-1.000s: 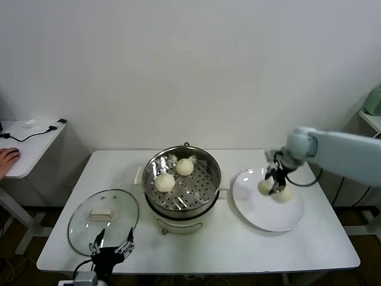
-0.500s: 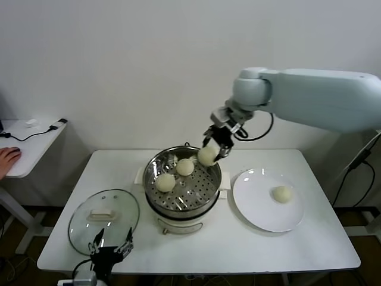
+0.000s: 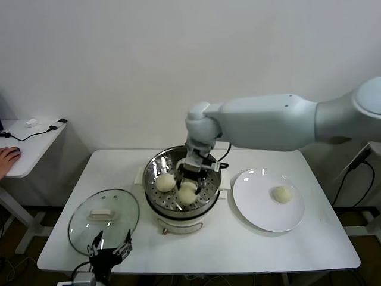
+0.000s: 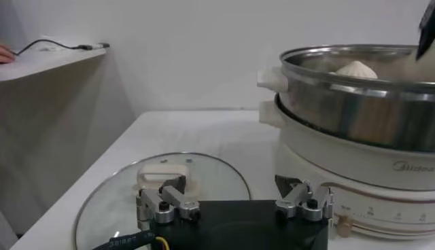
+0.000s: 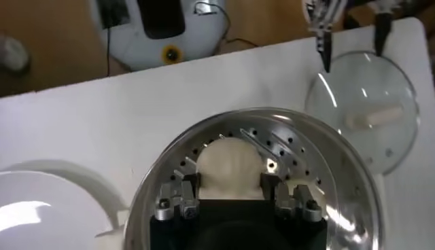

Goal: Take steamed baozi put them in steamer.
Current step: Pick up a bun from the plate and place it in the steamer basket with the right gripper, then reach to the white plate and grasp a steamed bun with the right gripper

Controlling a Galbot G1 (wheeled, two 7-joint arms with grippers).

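A cream-white baozi (image 5: pixel 230 170) sits clamped between the two fingers of the right gripper (image 3: pixel 189 180), low inside the steamer (image 3: pixel 182 182), at or just above the perforated tray (image 5: pixel 268 144). The jaws are narrowed onto the bun's sides, and in the right wrist view the fingers (image 5: pixel 178 199) press against it on both flanks. A second baozi (image 3: pixel 165 182) lies on the tray just beside the gripper, toward the robot's left, and a third bun shows only as a sliver behind the gripper, mostly hidden by the wrist. The steamer's shiny steel wall rings the gripper on all sides, and its white electric base (image 4: pixel 353 166) sits beneath.

Well off to the gripper's right stands a white plate (image 3: pixel 256 205), with one more baozi (image 3: pixel 282 193) resting on it. Farther out on the gripper's other side, a round glass lid (image 3: pixel 104 219) with a white handle lies flat on the white table (image 3: pixel 238 244).

The left gripper (image 3: pixel 111 247) hangs at the near table edge, just in front of the lid, its fingers spread wide and holding nothing. Beyond the table on the left, a hand (image 3: pixel 8 159) rests on a side desk (image 3: pixel 30 146).
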